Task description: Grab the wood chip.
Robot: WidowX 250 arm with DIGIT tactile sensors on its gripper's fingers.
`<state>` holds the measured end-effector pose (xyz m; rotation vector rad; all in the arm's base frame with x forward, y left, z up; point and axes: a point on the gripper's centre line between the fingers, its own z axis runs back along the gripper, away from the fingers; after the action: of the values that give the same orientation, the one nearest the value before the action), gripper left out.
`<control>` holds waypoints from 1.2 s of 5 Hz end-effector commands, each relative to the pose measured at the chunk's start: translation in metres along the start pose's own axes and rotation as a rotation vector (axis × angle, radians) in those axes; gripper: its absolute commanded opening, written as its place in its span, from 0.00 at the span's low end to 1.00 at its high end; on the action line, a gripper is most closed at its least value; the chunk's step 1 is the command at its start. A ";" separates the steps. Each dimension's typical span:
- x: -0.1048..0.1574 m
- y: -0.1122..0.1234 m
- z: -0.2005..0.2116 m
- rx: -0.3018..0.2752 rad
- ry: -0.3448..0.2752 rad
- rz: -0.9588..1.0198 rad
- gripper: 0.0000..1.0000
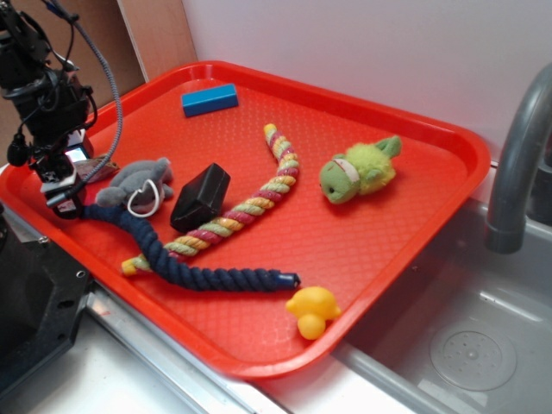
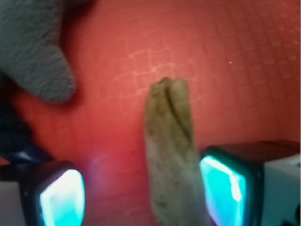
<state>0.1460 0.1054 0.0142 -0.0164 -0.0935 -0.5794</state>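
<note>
The wood chip [image 2: 171,155] is a rough, elongated brown-grey piece lying on the red tray [image 2: 235,56]. In the wrist view it lies between my fingers, close against the right pad [image 2: 223,188] and well apart from the left pad [image 2: 61,197]. My gripper [image 2: 141,195] is open and down at tray level. In the exterior view my gripper [image 1: 62,198] is at the tray's left edge, and part of the chip [image 1: 102,166] shows just beside it. The grey plush toy [image 1: 138,183] with a white ring lies right next to it and also shows in the wrist view [image 2: 33,52].
A black block [image 1: 200,197], a navy rope [image 1: 190,272] and a multicoloured rope [image 1: 250,207] lie right of the plush. A blue block [image 1: 210,99], green plush [image 1: 358,172] and yellow duck [image 1: 312,310] lie farther off. A faucet [image 1: 517,147] and sink are at the right.
</note>
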 end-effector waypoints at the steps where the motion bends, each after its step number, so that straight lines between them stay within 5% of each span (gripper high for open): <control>1: 0.002 0.017 -0.001 -0.031 -0.011 0.065 0.00; 3: -0.012 0.016 0.061 0.035 -0.012 0.331 0.00; 5: 0.040 -0.016 0.141 0.149 0.050 0.503 0.00; 6: 0.062 -0.012 0.142 0.178 0.090 0.569 0.00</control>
<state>0.1619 0.0687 0.1531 0.1262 -0.0083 0.0043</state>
